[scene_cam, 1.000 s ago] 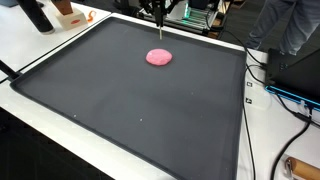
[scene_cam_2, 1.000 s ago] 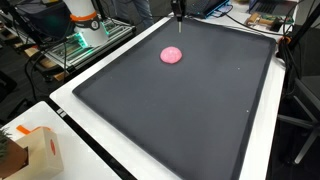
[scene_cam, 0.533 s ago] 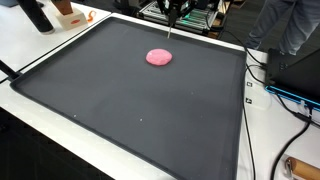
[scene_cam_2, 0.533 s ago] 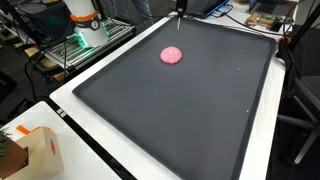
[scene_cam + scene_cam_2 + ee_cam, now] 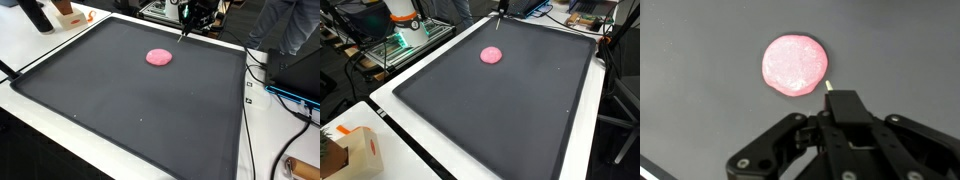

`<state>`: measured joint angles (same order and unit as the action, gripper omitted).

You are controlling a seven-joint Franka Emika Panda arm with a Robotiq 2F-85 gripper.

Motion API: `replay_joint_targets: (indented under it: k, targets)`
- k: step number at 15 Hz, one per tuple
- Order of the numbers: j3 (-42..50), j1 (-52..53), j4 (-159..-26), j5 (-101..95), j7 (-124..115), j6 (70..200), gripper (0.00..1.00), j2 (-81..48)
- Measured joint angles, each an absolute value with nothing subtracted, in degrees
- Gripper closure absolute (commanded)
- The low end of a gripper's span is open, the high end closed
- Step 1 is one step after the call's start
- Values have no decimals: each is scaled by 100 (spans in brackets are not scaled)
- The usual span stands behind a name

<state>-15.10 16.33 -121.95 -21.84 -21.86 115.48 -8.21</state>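
A flat round pink blob [image 5: 158, 57] [image 5: 492, 56] lies on the far part of a large black mat [image 5: 120, 110] [image 5: 510, 115]. In the wrist view the pink blob [image 5: 794, 64] sits just above and left of my gripper [image 5: 840, 112]. The gripper is shut on a thin stick whose pale tip [image 5: 827, 87] pokes out close beside the blob's right edge. In both exterior views the gripper [image 5: 190, 14] [image 5: 501, 6] hangs at the mat's far edge. The stick [image 5: 183, 31] slants down below it, above the mat and apart from the blob.
White table borders surround the mat. Cables [image 5: 268, 82] and dark equipment lie along one side. A person [image 5: 290, 25] stands at the back. A cardboard box [image 5: 355, 150] sits on the near corner, and a white and orange robot base [image 5: 405, 20] stands beyond the mat.
The gripper with the stick has drifted sideways along the mat's far edge, rightward in an exterior view. The blob has not moved.
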Motion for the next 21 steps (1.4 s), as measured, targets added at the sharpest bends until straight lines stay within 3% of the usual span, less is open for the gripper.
replay_joint_targets:
  k: [21]
  targets:
    - [-1267, 2826, -10965, -3459, -4012, 10115, 97, -2712]
